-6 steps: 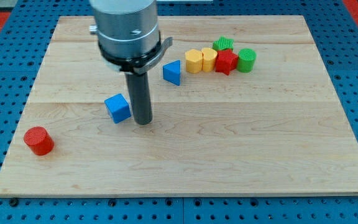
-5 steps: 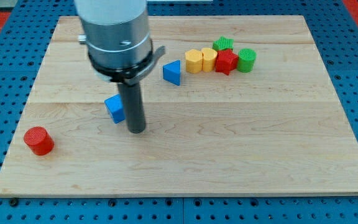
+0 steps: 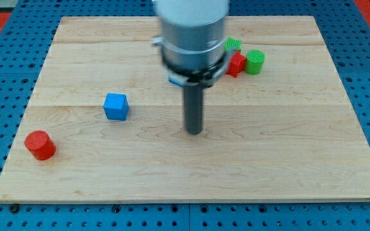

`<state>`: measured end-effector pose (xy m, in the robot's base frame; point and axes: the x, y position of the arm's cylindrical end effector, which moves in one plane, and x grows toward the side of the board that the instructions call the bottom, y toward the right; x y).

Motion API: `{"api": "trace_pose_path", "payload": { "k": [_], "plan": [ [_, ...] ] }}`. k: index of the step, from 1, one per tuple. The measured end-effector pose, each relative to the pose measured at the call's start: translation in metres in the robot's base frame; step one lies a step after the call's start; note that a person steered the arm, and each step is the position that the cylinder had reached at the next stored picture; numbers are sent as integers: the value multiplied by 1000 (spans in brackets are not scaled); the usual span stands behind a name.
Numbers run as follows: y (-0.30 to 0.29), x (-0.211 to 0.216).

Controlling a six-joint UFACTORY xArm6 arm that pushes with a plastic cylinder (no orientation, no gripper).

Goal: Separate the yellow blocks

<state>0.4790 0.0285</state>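
My tip point(image 3: 194, 131) rests on the board near its middle, well below the cluster of blocks at the view's top. The arm's body hides the two yellow blocks. Of that cluster I see only part of a red star block point(image 3: 237, 63), a green block point(image 3: 233, 43) behind it and a green cylinder point(image 3: 255, 61) at its right. A sliver of the blue triangular block point(image 3: 174, 81) shows under the arm. A blue cube point(image 3: 115, 106) lies left of my tip, well apart from it.
A red cylinder point(image 3: 40, 144) stands near the board's lower left corner. The wooden board point(image 3: 288, 147) lies on a blue pegboard table.
My tip has moved right, from beside the blue cube to the board's middle. The blue cube has shifted slightly left and turned. The arm now covers the yellow blocks.
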Motion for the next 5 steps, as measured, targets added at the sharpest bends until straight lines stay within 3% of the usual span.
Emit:
{"api": "trace_pose_path", "payload": {
  "k": [2,5],
  "plan": [
    [-14,-101],
    [2,-141]
  ]
}}
